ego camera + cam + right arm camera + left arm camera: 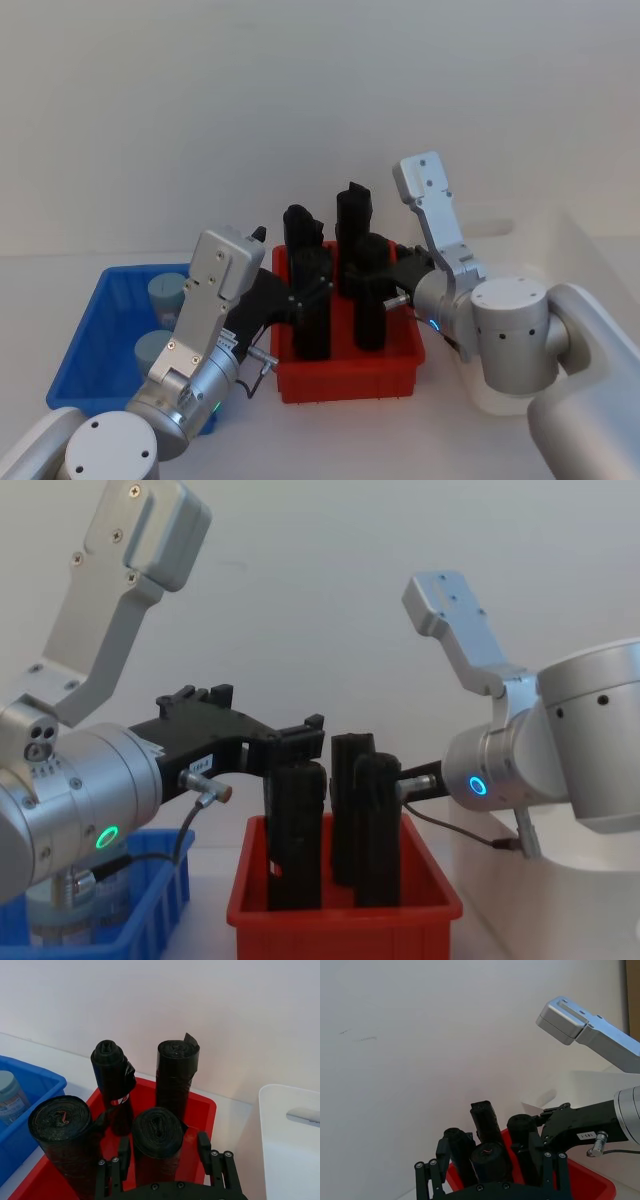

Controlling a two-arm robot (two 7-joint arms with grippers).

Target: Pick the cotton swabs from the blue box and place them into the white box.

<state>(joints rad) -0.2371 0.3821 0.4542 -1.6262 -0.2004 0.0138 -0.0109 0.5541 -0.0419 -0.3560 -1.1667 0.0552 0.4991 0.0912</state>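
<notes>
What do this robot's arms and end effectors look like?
Both arms are silver-grey with rounded cylindrical joints; the left arm has a green lit ring, the right arm a blue one. The left end effector and right end effector are black, with screw-pinned linkage fingers, metal plugs and thin black cables.

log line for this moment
left gripper open | right gripper open | both at red plastic bin of black rolls | two grey-lidded clear swab tubs in blue ribbed plastic box

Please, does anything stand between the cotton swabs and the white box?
Yes: the red bin of upright black rolls sits between the blue box with the cotton swabs and the white box; left claw and right claw hover there.
</notes>
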